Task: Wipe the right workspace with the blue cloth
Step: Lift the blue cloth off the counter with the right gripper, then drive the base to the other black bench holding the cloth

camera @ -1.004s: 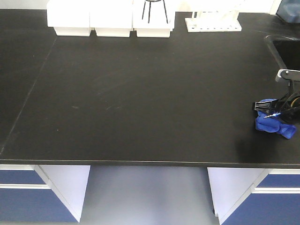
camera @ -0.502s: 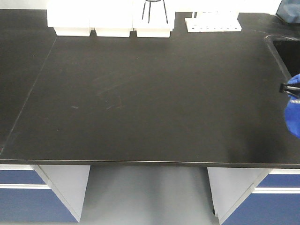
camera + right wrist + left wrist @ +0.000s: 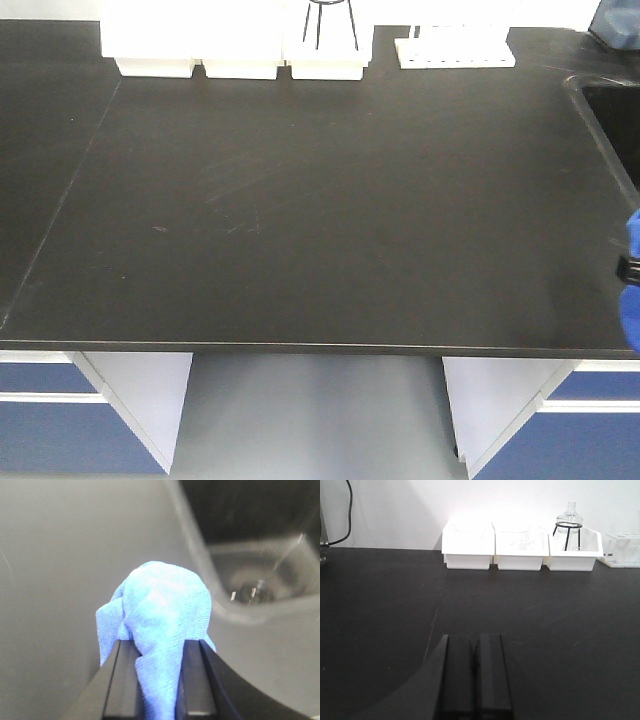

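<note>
The blue cloth [image 3: 160, 605] is bunched between the jaws of my right gripper [image 3: 159, 647], which is shut on it. In the front view the cloth [image 3: 632, 290] shows only as a blue sliver at the right edge, near the front right of the black worktop [image 3: 330, 200]; the right gripper is mostly out of frame there. In the right wrist view the cloth hangs over the worktop just beside the sink's corner. My left gripper [image 3: 475, 645] is shut and empty, out of the front view.
A recessed black sink [image 3: 615, 115] lies at the right, also in the right wrist view [image 3: 250, 555]. Three white bins [image 3: 235, 40] and a white rack [image 3: 455, 48] line the back edge. A glass flask on a black stand [image 3: 568, 522] sits in the third bin.
My right gripper has carried the blue cloth from the worktop's right side out toward the right frame edge, then down toward the front. The left arm has not moved.
</note>
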